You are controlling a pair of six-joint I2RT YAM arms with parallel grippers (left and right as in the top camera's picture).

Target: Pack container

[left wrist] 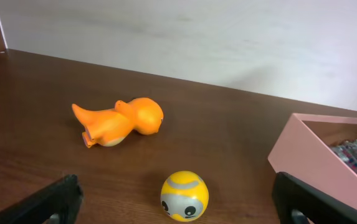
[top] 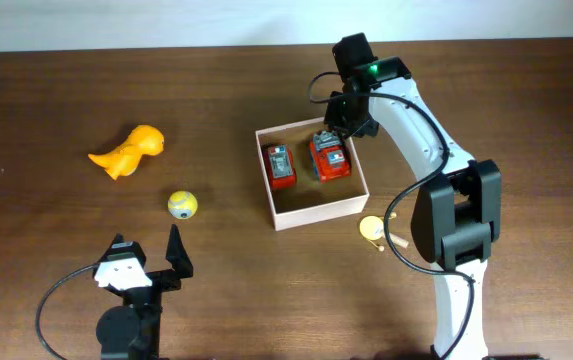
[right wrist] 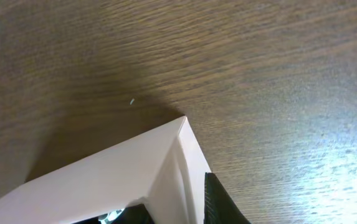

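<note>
Container (top: pixel 318 211): right of centre in the overhead view, flat on the worktop (top: pixel 46 80), its square slightly turned; thin white walls, tan floor.
Inside: left red toy (top: pixel 280 167) near the left wall, right red toy (top: pixel 331 158) close to the upper right corner; tan floor shows along the lower wall.
Right jaws: over the container's upper right corner, above the right red toy; I cannot tell how far apart they are. The wrist view shows a dark finger (right wrist: pixel 223 200) on each side of the white corner edge.
Left jaws: wide apart at the lower left of the overhead view, gripping nothing, well apart from the container.
Orange dinosaur (top: pixel 128 150): on its side at the upper left.
Yellow ball (top: pixel 182 205): between dinosaur and container; in the left wrist view it sits ahead, between the two fingers (left wrist: pixel 50 202).
Small yellow object (top: pixel 373 229): just beside the container's lower right corner; too small to identify.
Open room: brown worktop lies between the ball and the container's left wall, and across the lower middle of the frame.
</note>
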